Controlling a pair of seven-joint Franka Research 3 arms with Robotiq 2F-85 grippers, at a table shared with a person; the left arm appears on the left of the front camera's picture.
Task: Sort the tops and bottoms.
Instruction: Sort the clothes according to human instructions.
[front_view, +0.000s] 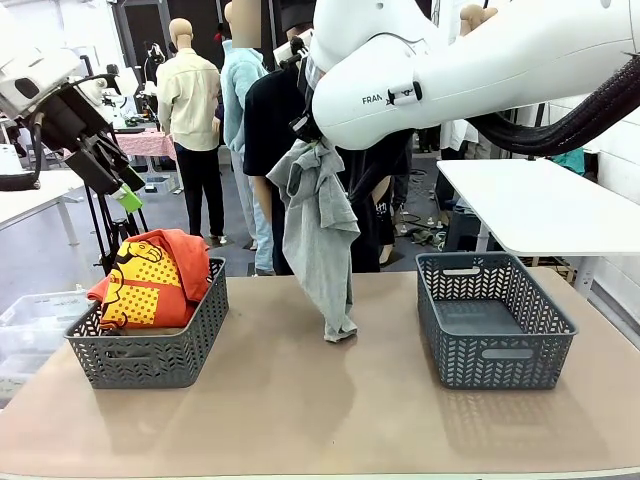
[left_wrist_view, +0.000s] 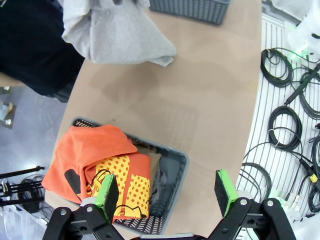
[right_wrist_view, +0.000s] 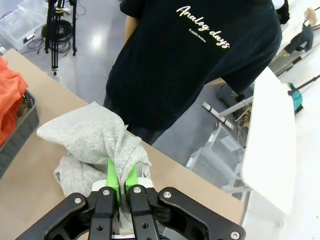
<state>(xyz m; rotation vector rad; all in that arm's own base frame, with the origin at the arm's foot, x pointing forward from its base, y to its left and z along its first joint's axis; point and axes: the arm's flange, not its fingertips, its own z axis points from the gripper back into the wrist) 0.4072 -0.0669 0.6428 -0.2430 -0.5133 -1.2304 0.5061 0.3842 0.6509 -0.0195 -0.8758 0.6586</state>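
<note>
On my desk (front_view: 300, 420) sit two grey baskets. The left basket (front_view: 150, 350) holds the orange-red top with yellow dots (front_view: 150, 275) over darker cloth; the right basket (front_view: 495, 325) has no cloth in it. My left fingers (left_wrist_view: 167, 192) stand spread wide above the left basket. My right fingers (right_wrist_view: 121, 181) are pinching the light grey garment (front_view: 320, 240), which hangs with its lower end touching the desk between the baskets. Behind it stands a person in a black T-shirt (right_wrist_view: 195, 55).
</note>
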